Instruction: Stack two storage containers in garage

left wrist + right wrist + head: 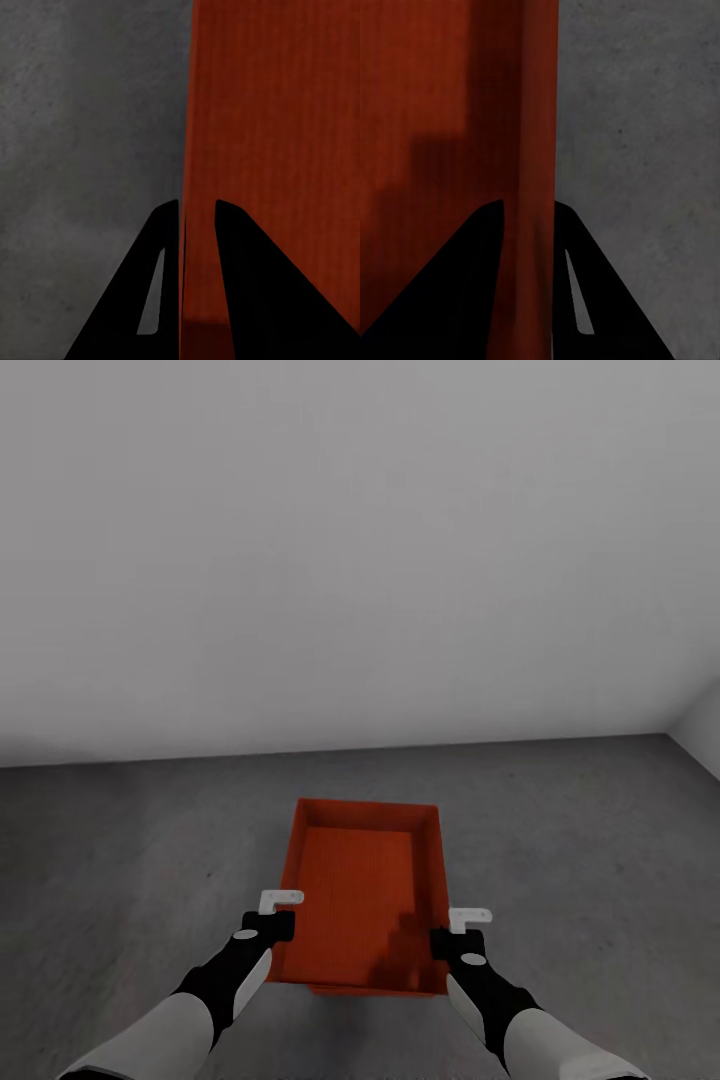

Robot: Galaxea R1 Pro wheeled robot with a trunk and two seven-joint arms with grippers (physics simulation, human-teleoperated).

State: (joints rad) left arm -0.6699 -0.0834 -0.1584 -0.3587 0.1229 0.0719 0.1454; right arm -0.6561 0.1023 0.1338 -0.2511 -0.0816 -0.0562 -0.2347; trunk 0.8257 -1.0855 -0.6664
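A bare garage: a plain light grey wall [360, 540] fills the upper frame, meeting a dark, mottled concrete floor [120, 840] across the lower part.

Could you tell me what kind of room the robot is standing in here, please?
Most likely a garage or similar bare utility room: a dark grey mottled concrete floor, plain light grey walls, and just an orange-red storage container held by both grippers.

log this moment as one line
place: garage | left claw and right claw: shut on container side walls | over grey floor
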